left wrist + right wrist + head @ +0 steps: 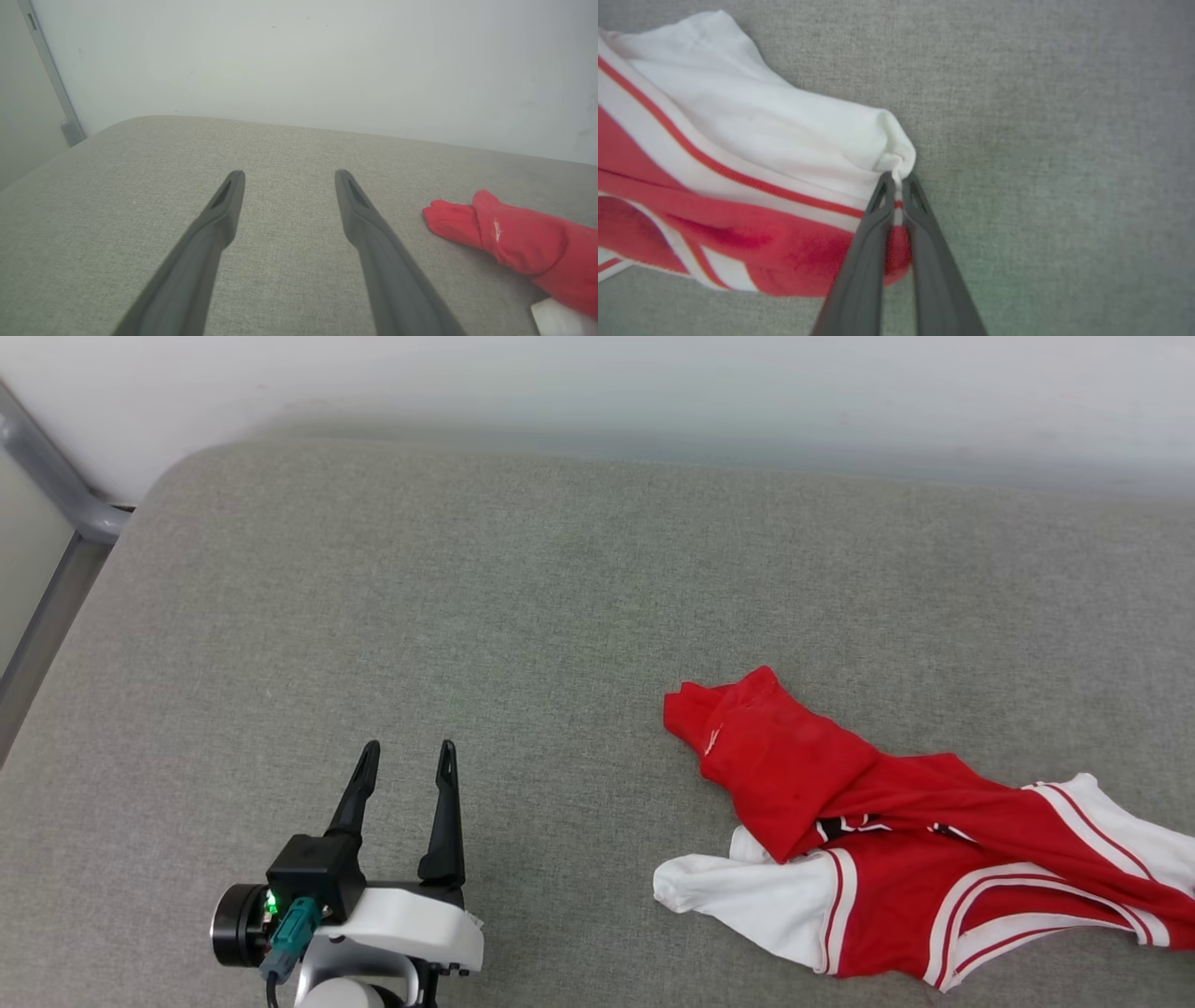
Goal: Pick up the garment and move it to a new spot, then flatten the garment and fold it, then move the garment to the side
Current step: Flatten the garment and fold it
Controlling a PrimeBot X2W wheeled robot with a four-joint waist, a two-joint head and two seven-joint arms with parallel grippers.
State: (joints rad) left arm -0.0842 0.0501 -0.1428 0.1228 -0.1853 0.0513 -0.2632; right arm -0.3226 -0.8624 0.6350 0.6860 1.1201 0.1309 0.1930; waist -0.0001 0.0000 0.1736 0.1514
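1. Nearest the robot, the left gripper [409, 749] hangs low over the grey cushion [523, 579]. Its two dark fingers are spread wide apart and hold nothing (a small green light glows on its wrist block).
2. The right gripper [898, 181] is seen along its own two fingers. They are pinched together on a fold of the garment [738, 140], at the spot where a white sleeve meets the red-and-white striped trim.
3. There is one garment, a red T-shirt with white sleeves. It lies crumpled on the cushion to the right of the left gripper, well apart from it.
4. Two white sleeve parts show in the head view, one at the shirt's near left and one at its right edge. A scrap of black lettering peeks from under a red fold.
5. Farther out, one folded red corner of the shirt points toward the middle of the cushion.
6. Beyond the cushion's back edge stands one pale wall [653, 383], with one grey metal post [51, 476] at the far left.
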